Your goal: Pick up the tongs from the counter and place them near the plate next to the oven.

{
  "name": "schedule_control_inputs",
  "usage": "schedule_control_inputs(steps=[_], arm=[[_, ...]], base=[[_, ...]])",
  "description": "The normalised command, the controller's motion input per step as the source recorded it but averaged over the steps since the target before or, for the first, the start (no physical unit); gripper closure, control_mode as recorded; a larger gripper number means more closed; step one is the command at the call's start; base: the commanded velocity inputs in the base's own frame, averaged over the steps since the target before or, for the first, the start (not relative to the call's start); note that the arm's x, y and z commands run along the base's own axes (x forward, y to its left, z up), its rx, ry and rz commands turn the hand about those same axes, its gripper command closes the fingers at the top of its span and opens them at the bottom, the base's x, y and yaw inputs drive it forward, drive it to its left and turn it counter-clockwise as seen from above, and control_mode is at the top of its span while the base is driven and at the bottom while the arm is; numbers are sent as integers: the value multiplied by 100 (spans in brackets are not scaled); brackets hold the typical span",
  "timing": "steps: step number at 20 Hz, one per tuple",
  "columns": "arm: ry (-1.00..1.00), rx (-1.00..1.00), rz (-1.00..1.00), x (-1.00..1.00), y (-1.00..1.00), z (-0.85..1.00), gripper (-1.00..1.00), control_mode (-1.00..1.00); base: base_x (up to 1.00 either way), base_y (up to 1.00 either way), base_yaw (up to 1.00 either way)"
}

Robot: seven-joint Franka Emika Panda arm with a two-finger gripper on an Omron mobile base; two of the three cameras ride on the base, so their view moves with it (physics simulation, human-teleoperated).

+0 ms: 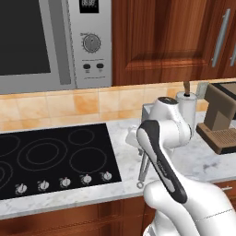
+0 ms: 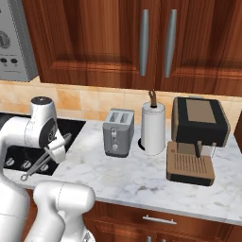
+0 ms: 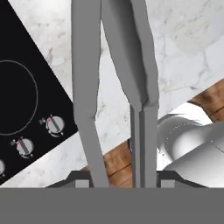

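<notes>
The counter of veined marble runs to the right of the black cooktop, carrying a coffee machine, a toaster and a paper towel roll, all well to the right of the cooktop. The gripper hangs above the counter just beside the cooktop's front right corner, its fingers closed narrowly around the tongs. The tongs are lifted off the marble and slant down toward the counter's front edge, near the cooktop's knobs.
</notes>
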Motion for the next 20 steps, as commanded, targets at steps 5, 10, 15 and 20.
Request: schedule_control_inputs(steps=[5, 10, 15, 20], arm=[[-3, 2, -1, -15, -1, -2, 100, -100], [-1, 0, 0, -5, 0, -2, 100, 100], [0, 0, 0, 0, 0, 0, 100, 100], [0, 0, 0, 0, 0, 0, 100, 100]], base=[[0, 0, 0], [-8, 4, 0], [-75, 63, 2], [-42, 100, 10]])
